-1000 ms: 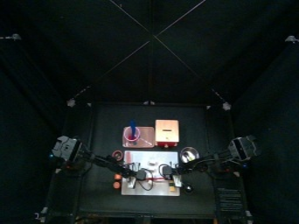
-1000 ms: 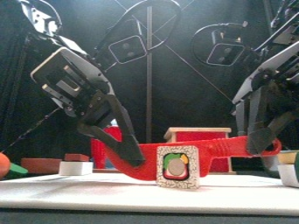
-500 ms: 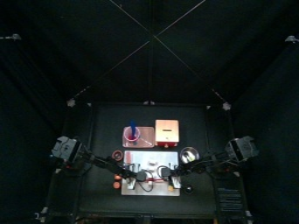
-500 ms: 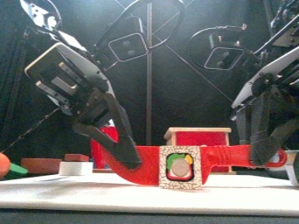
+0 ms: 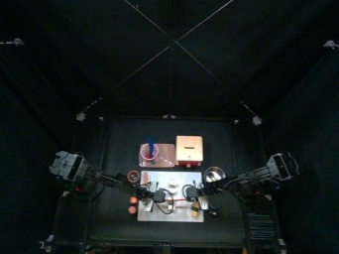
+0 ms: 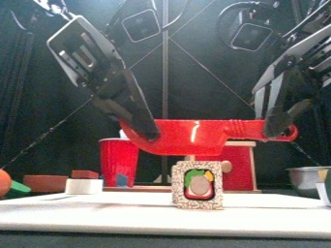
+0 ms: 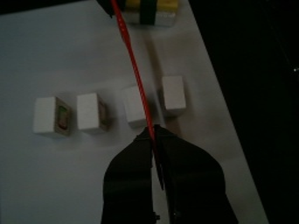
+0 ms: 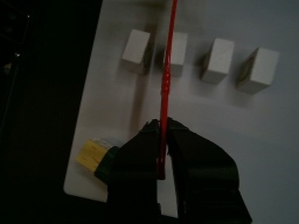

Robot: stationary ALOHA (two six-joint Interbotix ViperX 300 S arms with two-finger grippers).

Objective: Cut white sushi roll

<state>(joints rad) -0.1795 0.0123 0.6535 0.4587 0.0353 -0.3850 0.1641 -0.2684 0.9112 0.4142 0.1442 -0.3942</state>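
On the black table (image 5: 119, 149), a pale cutting board (image 5: 172, 213).

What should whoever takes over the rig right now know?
Left gripper: shut on one end of the red cutter.
Right gripper: shut on the other end.
The cutter hangs level between them, clear above the board.
Roll: four white slices in a row on the board, gaps between them.
Yellow-green piece: at the board's edge, untouched.
Done: the roll looks cut through.
Left: check no slices are joined, then probably set the cutter down.
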